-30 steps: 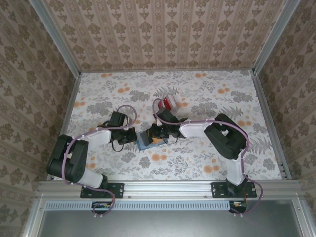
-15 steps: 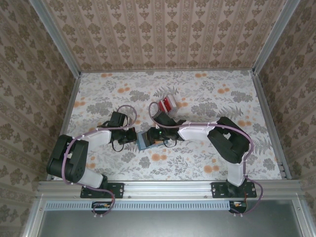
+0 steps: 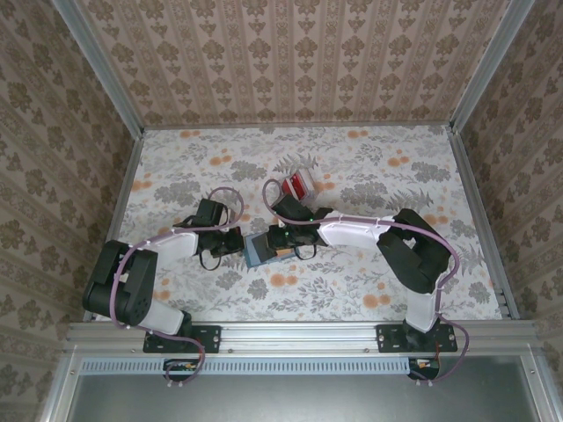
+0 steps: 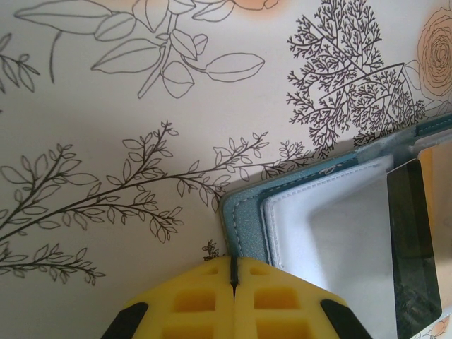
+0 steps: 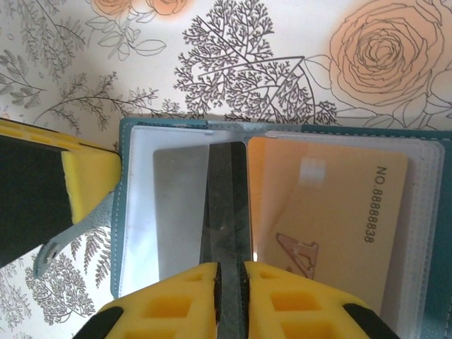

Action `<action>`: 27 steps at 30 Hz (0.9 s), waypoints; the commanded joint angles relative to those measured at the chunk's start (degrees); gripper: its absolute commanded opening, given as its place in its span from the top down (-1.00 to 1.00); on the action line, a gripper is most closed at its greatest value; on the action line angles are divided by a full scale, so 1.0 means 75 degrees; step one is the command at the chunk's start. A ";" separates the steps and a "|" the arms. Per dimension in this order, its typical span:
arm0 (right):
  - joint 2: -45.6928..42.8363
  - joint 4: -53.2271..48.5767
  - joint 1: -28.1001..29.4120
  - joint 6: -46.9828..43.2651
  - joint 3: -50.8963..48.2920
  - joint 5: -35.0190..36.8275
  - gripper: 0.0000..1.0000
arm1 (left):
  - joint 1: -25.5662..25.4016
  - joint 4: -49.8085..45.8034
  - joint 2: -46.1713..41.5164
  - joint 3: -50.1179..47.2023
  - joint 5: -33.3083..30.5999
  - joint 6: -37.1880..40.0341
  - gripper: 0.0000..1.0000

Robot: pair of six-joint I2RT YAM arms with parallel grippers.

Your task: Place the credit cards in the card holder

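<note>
Since a second earlier, the right gripper (image 5: 231,267) has been lifted slightly and turned, still over the card holder (image 5: 318,130), while the holder and the left arm have been left where they were. The holder is laid open at the middle of the floral table (image 3: 369,281), between the two grippers. Its long axis runs roughly from 9 to 3 o'clock in the overhead view. A thin dark credit card (image 5: 226,205) is lying beneath the slightly parted right fingers. It is lying flat, partly inside the holder's pocket at 9 o'clock and pointing toward 12 o'clock in the right wrist view. A tan card (image 5: 332,212) is seated in the pocket at 3 o'clock. The left gripper (image 4: 233,260) is pressed together, its tip touching the holder's teal rim. Red credit cards (image 3: 300,185) are lying apart, at 1 o'clock from the holder.
</note>
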 commanded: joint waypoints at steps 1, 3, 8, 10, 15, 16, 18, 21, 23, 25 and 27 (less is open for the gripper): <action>0.0070 -0.0406 0.0003 -0.0116 0.0192 0.0107 0.67 | -0.0034 -0.0102 0.0049 -0.0234 -0.0366 -0.0105 0.94; 0.0079 -0.0395 0.0055 -0.0101 0.0179 0.0087 0.68 | -0.0025 -0.0093 0.0065 -0.0235 -0.0369 -0.0105 0.94; 0.0247 -0.0331 0.0203 -0.0034 0.0174 0.0073 0.68 | -0.0031 -0.0025 0.0104 -0.0264 -0.0354 -0.0131 0.94; 0.0295 -0.0250 0.0271 0.0032 0.0157 0.0065 0.67 | -0.0031 -0.0022 0.0079 -0.0291 -0.0348 -0.0128 0.94; 0.0470 -0.0021 0.0445 0.0197 0.0209 0.0020 0.67 | -0.0033 0.0005 0.0081 -0.0358 -0.0363 -0.0146 0.94; 0.0502 0.0019 0.0463 0.0212 0.0236 0.0004 0.67 | -0.0034 0.0017 0.0068 -0.0365 -0.0357 -0.0148 0.94; 0.0572 0.0116 0.0495 0.0268 0.0274 -0.0074 0.67 | -0.0033 0.0040 0.0072 -0.0386 -0.0359 -0.0175 0.94; 0.0623 0.0247 0.0498 0.0303 0.0309 -0.0206 0.68 | -0.0046 0.0054 0.0059 -0.0385 -0.0348 -0.0188 0.94; 0.0582 0.0301 0.0499 0.0309 0.0321 -0.0264 0.67 | -0.0043 0.0042 0.0049 -0.0376 -0.0359 -0.0190 0.94; 0.0568 0.0346 0.0501 0.0309 0.0315 -0.0263 0.67 | -0.0040 0.0054 0.0053 -0.0387 -0.0363 -0.0192 0.94; 0.0577 0.0305 0.0497 0.0281 0.0362 -0.0303 0.68 | -0.0043 0.0055 0.0065 -0.0387 -0.0372 -0.0199 0.94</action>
